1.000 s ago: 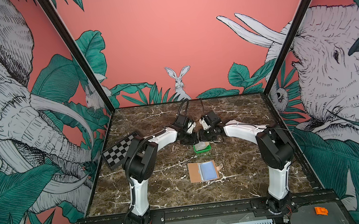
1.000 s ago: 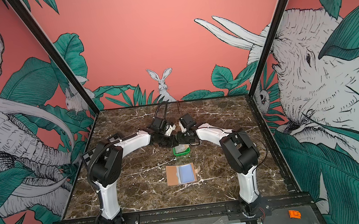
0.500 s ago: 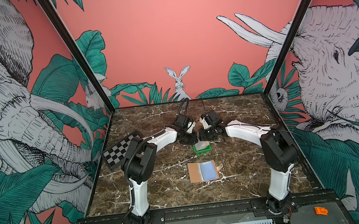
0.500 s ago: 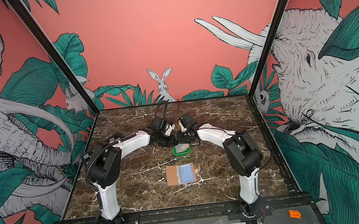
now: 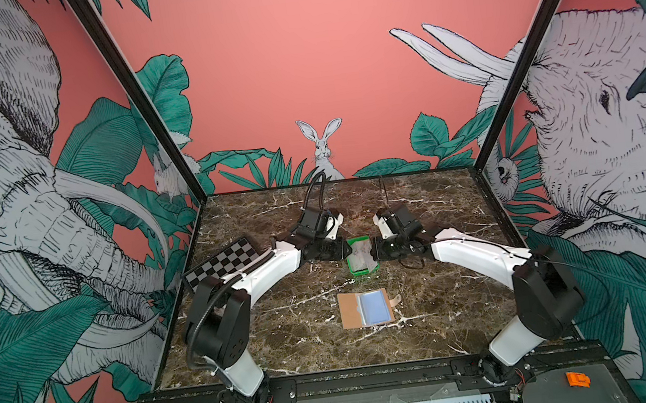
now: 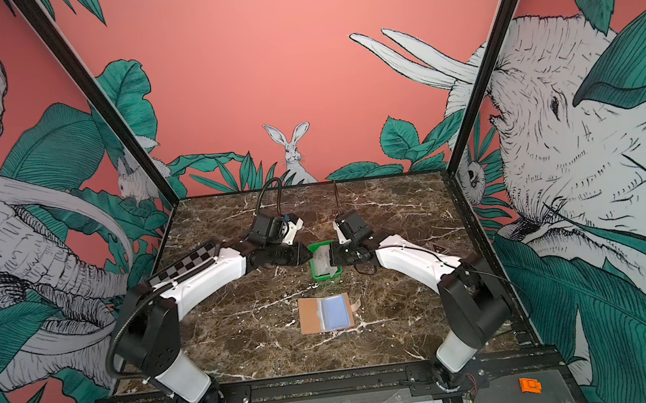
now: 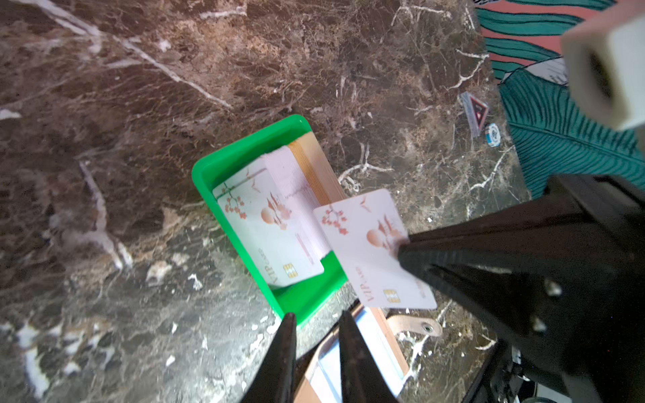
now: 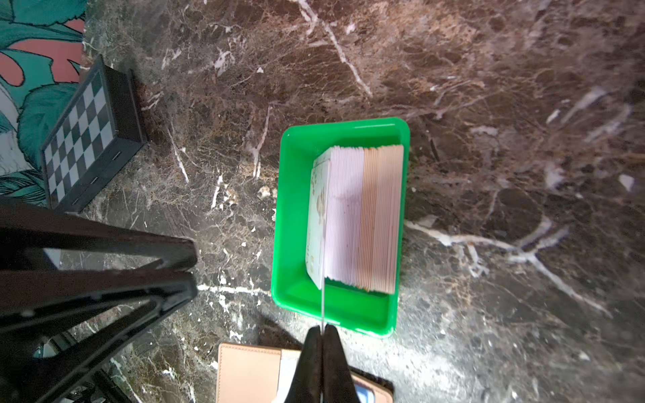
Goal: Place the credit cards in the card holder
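Credit card (image 7: 363, 240) pinched by right pincer (image 8: 323, 335) alone; left pincer (image 7: 316, 321) alongside just eased apart, empty. Your next move, likely: card holder (image 5: 351, 311) behind pincer.

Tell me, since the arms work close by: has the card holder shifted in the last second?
No. The card holder lies at the same gap from the green tray as before.

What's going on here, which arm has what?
The right gripper is shut on one card, clear of the stack in the green tray. The left gripper is slightly open and empty beside the tray. The card holder lies open on the table.
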